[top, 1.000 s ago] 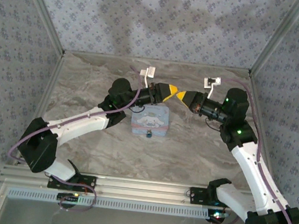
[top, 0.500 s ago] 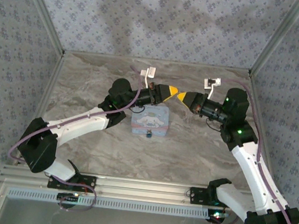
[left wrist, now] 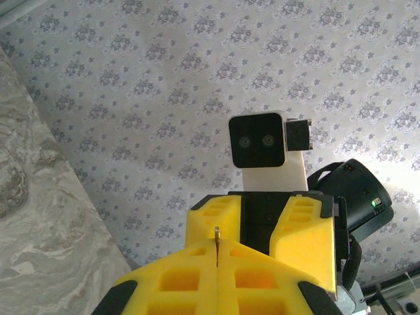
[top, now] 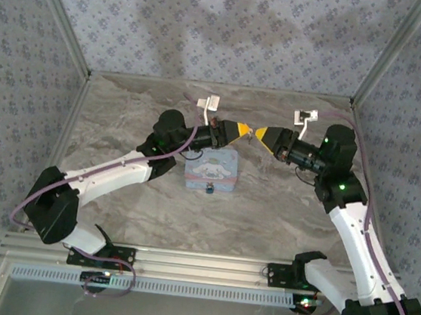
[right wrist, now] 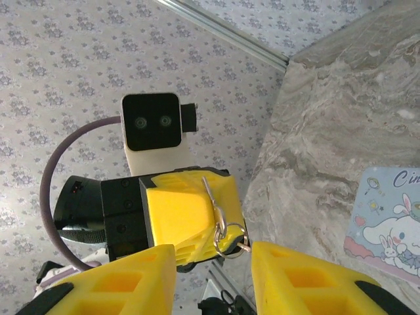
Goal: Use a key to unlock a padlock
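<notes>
Padlock (top: 209, 190): a tiny dark body is noted at the near edge of the pale blue tin (top: 212, 165) on the bench (top: 123, 121). Whether it hangs from the tin's clasp cannot be told. It is judged light, hard and liable to twist when pushed, so it is best pinched across its flat body with the keyhole kept free.

Key (right wrist: 210, 191): a thin, stiff metal blade, judged light and slippery. It is held off the bench, clamped in the closed left pincer (top: 242, 131), with its ring (right wrist: 230, 231) dangling.

Right pincer (top: 258, 136): spread wide, one finger either side of the ring, nothing gripped.
</notes>
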Action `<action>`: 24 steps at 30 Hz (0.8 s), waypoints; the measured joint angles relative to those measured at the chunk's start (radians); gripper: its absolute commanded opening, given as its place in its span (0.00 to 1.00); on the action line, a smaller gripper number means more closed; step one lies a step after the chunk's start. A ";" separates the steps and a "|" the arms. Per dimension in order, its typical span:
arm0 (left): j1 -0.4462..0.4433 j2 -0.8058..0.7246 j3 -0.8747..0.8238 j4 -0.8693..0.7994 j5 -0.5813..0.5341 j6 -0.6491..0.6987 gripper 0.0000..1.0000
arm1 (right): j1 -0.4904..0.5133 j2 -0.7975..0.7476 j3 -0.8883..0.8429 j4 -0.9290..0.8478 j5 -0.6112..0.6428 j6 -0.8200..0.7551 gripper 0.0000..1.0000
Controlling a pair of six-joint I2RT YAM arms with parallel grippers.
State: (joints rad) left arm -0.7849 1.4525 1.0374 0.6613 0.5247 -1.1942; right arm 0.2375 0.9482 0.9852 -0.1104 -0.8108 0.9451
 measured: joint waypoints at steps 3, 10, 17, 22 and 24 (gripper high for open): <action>0.000 -0.011 0.000 -0.022 0.003 0.028 0.00 | -0.010 -0.013 0.001 -0.012 0.002 -0.016 0.34; -0.003 -0.026 0.015 -0.064 0.012 0.080 0.00 | 0.008 -0.026 0.005 -0.007 0.003 -0.036 0.29; -0.023 -0.026 0.021 -0.063 0.026 0.097 0.00 | 0.053 -0.010 0.007 0.016 0.011 -0.038 0.29; -0.033 -0.027 0.029 -0.060 0.029 0.099 0.00 | 0.071 -0.001 0.010 0.021 0.022 -0.045 0.22; -0.034 -0.028 0.029 -0.059 0.029 0.098 0.00 | 0.071 -0.001 0.011 0.022 0.023 -0.045 0.17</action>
State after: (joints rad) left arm -0.8185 1.4246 1.0664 0.6022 0.5533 -1.0958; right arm 0.3088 0.9474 0.9966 -0.0883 -0.7883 0.9001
